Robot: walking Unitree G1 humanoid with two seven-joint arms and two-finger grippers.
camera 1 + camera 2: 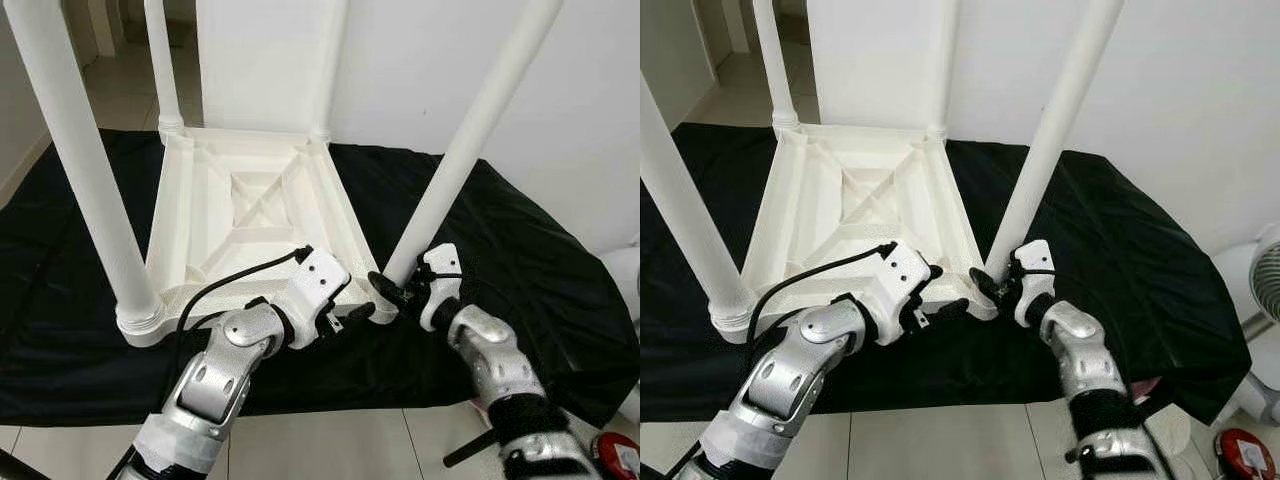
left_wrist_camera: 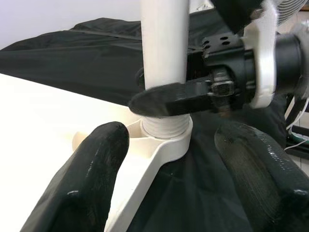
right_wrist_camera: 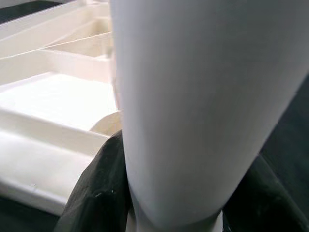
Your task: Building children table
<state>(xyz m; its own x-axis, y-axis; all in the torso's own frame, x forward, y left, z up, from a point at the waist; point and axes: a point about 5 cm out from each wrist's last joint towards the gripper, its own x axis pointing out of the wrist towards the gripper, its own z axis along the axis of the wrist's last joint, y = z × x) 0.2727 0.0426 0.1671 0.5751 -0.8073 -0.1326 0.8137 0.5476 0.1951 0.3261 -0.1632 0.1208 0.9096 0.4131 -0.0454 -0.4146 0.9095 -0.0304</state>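
The right gripper (image 1: 392, 288) is clenched low on the smooth, stiff white plastic table leg (image 1: 470, 140) at centre frame; it looks light and slippery, so hold near the thread. The left gripper (image 2: 169, 159) is released beside the upturned white plastic tabletop (image 1: 250, 200).

Tops of all four white round plastic table legs (image 1: 462, 145) cut off by upper frame edge. Near-right corner socket of upside-down white ribbed plastic tabletop (image 1: 250, 200) partly masked by black-fingered right gripper (image 1: 392, 290). Far edge of black cloth (image 1: 530, 260) hidden behind tabletop. Red object (image 1: 1248, 452) at lower right cropped, unidentifiable.
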